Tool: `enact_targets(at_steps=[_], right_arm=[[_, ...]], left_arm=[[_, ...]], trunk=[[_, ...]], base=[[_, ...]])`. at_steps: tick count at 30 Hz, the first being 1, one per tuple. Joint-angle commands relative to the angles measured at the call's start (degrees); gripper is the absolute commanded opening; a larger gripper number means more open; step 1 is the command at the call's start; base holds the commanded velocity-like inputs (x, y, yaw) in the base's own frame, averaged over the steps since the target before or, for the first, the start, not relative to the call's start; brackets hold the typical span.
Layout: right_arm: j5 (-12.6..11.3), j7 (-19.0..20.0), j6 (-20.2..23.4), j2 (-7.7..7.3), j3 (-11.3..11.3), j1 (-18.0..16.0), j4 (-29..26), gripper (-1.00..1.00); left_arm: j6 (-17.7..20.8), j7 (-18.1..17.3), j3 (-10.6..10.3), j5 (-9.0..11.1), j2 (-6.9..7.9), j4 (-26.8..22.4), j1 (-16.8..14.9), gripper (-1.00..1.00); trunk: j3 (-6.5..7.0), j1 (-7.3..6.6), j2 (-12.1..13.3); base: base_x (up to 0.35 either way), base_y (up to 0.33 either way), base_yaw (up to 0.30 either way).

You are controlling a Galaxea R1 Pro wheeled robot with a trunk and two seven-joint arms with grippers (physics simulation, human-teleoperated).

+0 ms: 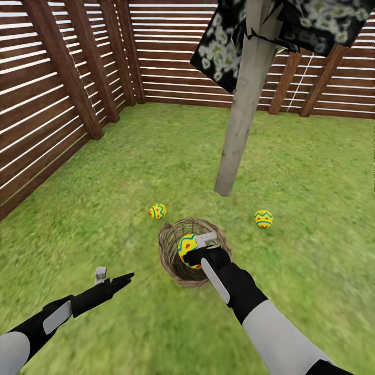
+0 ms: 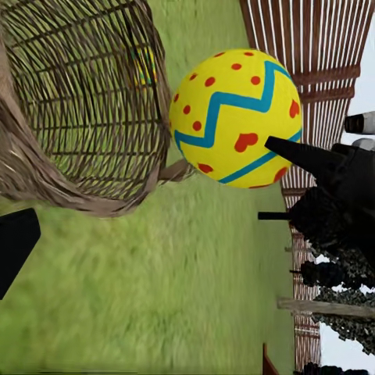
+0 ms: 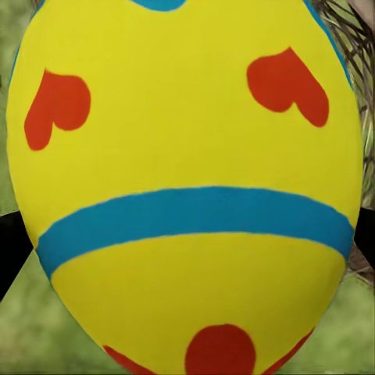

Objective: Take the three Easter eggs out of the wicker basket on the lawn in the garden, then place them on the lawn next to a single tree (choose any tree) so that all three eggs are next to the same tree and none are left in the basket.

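The right gripper [image 1: 194,250] pinches a yellow Easter egg [image 1: 186,246] with a blue band and red marks just above the mouth of the wicker basket [image 1: 172,255], which stands on the lawn [image 1: 104,172] near the pale tree trunk [image 1: 240,114]. Two more eggs lie on the grass, one [image 1: 157,211] left of the trunk's foot and one [image 1: 263,219] to its right. The left gripper [image 1: 112,277] hangs spread and empty, left of the basket.

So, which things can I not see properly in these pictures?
- Basket floor: in the head view the right gripper and its egg cover the inside of the wicker basket.
- Right fingers: in the right wrist view that egg partly hides them.
- Tree: its crown is cut off by the head view's top edge.
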Motion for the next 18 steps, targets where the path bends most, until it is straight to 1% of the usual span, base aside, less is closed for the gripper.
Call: enact_targets(at_steps=[1,3,7,11,15,17,18], right_arm=[[-0.66,-0.58,0.13,-0.01,0.12,-0.04,-0.06,-1.0],[-0.66,-0.58,0.13,0.0,0.12,-0.04,-0.04,-1.0],[-0.66,-0.58,0.13,0.0,0.12,-0.04,-0.17,-1.0],[-0.66,-0.58,0.13,-0.23,0.12,-0.03,-3.26,-1.0],[-0.69,-0.58,0.15,-0.26,0.12,-0.01,-3.8,-1.0],[-1.61,-0.58,0.16,-0.28,0.12,0.03,-3.88,-1.0],[-2.7,-0.58,0.18,-0.39,0.12,0.0,-3.89,-1.0]], left_arm=[[0.6,-0.11,-0.38,0.59,0.06,-0.01,-0.05,1.0],[0.6,-0.13,-0.37,0.59,0.07,-0.01,-0.05,1.0],[0.6,-0.13,-0.35,0.59,0.06,-0.01,-0.05,1.0],[0.6,-0.11,-0.32,0.61,0.05,-0.01,-0.05,1.0],[0.6,-0.08,-0.29,0.63,0.1,-0.01,-0.05,1.0],[0.6,-0.08,-0.29,0.63,0.08,-0.01,-0.05,1.0],[0.6,-0.08,-0.29,0.65,0.06,-0.01,-0.05,1.0]], trunk=[[0.24,-0.26,0.39],[0.79,-0.7,1.19],[1.87,-1.58,2.8],[2.96,-2.45,4.4],[4.05,-3.33,6.01],[4.59,-3.77,6.81],[4.86,-3.99,7.21]], base=[[-0.291,0.0,0.0],[-0.155,0.0,0.0],[-0.017,0.0,0.0],[0.0,0.0,0.0],[0.0,0.0,0.0],[0.0,0.0,0.0],[0.0,0.0,0.0]])
